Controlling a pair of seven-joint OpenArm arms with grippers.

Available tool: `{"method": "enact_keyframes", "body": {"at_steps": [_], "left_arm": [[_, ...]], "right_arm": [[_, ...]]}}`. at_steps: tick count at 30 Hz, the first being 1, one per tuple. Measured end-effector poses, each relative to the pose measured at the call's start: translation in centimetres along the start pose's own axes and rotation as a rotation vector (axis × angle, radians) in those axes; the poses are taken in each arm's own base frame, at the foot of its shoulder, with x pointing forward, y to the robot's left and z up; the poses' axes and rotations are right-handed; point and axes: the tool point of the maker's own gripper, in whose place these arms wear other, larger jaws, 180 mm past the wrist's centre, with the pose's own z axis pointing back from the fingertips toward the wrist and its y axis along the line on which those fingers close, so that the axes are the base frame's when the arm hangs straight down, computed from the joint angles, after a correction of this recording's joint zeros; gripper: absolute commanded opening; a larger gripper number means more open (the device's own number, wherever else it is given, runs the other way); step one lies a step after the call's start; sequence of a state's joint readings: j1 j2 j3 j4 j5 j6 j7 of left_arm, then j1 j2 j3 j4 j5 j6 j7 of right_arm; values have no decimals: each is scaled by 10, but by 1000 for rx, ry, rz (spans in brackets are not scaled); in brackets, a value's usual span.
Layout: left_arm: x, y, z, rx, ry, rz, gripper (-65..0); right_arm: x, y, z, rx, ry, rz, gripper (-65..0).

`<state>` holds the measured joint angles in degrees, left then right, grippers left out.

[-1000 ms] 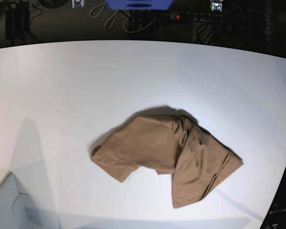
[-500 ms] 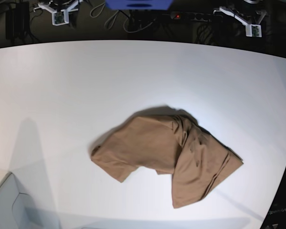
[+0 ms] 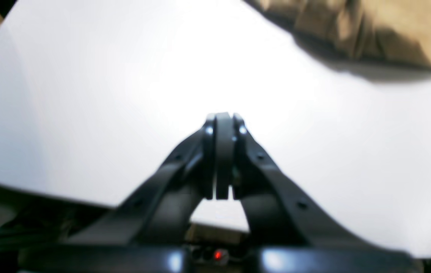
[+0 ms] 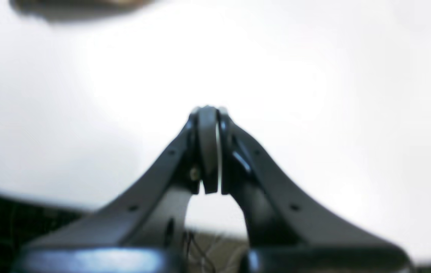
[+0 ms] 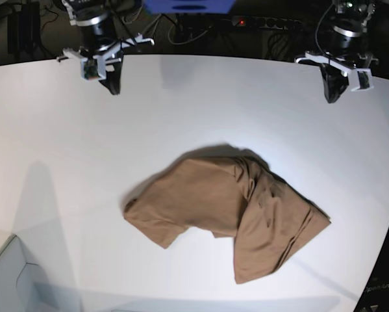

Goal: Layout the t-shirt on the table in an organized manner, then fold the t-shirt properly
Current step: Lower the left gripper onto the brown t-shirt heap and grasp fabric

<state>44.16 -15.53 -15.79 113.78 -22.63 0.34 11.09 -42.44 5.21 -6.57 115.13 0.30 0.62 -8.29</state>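
Tan t-shirt [image 5: 226, 218] crumpled mid-tabletop [image 5: 181, 110], well apart from your left pincer [image 5: 332, 96] and right pincer [image 5: 113, 88]; both closed, empty.

You face a white table [image 5: 64, 143] with a curved far edge. On it lies one crumpled tan-brown t-shirt [image 5: 226, 211], right of centre. A pale grey box corner [image 5: 12, 279] sits at the near left.

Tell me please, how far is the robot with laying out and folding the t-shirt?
Nothing looks done: the t-shirt lies crumpled in a heap on the table, not spread flat. In hand: only the approach. The left gripper and right gripper hang shut over the far edge, apart from the cloth, holding nothing. Left: spreading it out, then every fold.
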Motion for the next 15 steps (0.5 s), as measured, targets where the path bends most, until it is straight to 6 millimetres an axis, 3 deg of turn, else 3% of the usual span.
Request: {"method": "enact_keyframes", "body": {"at_steps": [2, 5, 9, 11, 15], "left_arm": [[1, -8, -10, -24, 28, 8, -645], [24, -16, -29, -18, -33, 51, -645], [44, -34, -48, -46, -60, 100, -627], [60, -37, -59, -52, -79, 120, -546], [90, -54, -80, -92, -94, 150, -290]], "right_arm": [[3, 5, -13, 15, 29, 2, -566], [6, 10, -27, 34, 78, 9, -465], [4, 15, -32, 48, 116, 12, -369], [1, 16, -31, 51, 127, 14, -339], [2, 16, -31, 51, 126, 13, -325]]}}
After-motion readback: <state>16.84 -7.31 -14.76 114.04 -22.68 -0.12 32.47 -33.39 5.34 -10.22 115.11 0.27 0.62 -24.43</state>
